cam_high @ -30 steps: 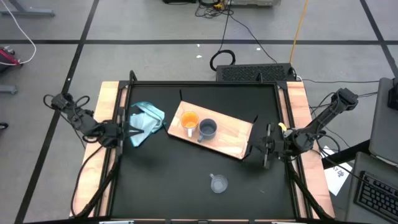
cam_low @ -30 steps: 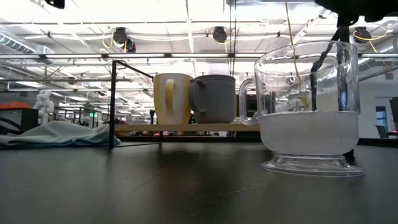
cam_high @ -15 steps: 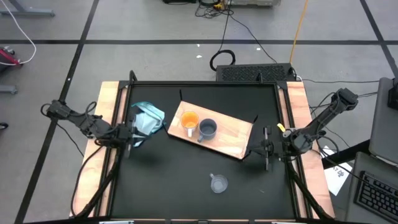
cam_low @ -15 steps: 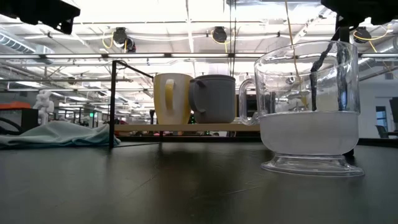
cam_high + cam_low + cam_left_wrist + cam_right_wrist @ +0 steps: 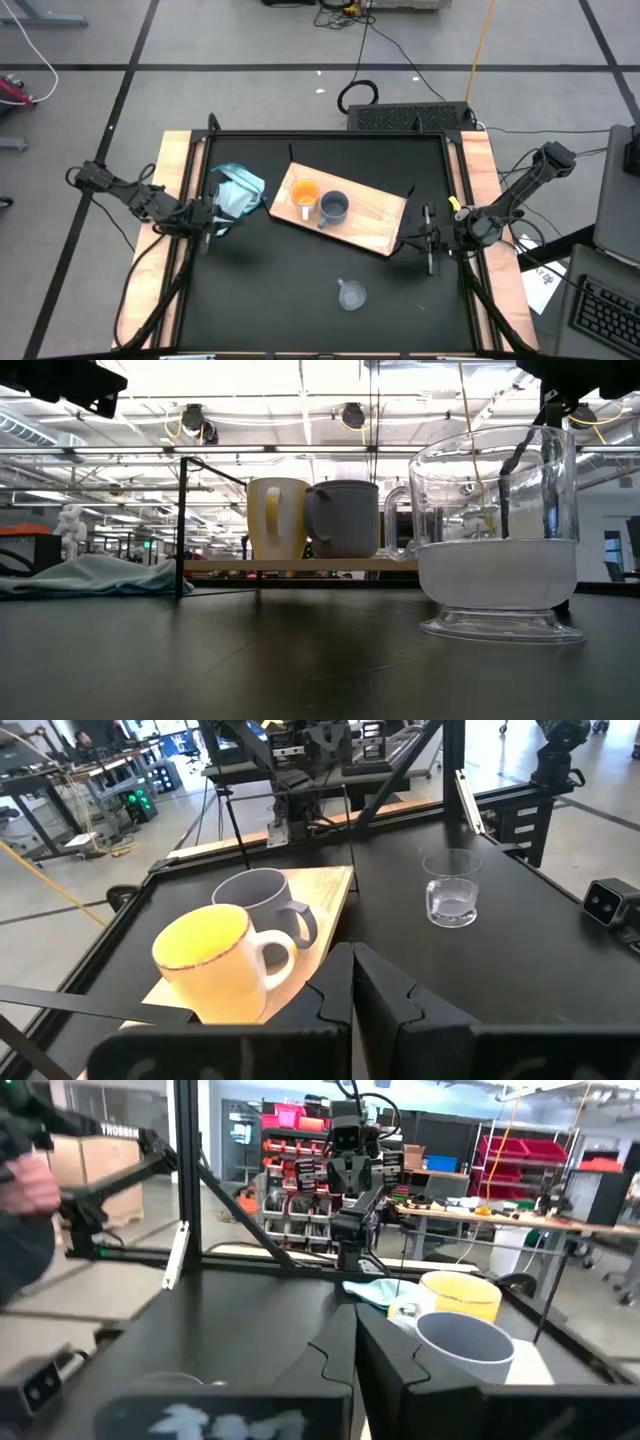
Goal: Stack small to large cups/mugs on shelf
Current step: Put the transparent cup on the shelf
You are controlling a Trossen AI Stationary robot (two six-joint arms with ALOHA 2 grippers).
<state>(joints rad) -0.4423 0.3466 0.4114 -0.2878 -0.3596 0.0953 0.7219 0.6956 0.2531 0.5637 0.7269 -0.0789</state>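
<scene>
Left gripper [image 5: 207, 219] sits well above the left edge of the black table [image 5: 280, 290], fingers pressed together and holding nothing, its tip just beside the teal-blue cloth [image 5: 236, 192]. Over on the other side, the right gripper [image 5: 428, 245] is closed and empty too, parked at the table's right edge just off the near end of the shelf [image 5: 370, 222]. On that light-wood shelf, lying at a slant across the middle of the table, the yellow mug [image 5: 304, 195] and the blue-grey mug [image 5: 333, 208] stand upright side by side, touching or nearly so, at the end nearer the cloth. Down on the bare tabletop, well apart from the shelf, the clear glassy cup [image 5: 350, 296] stands upright on its own.
</scene>
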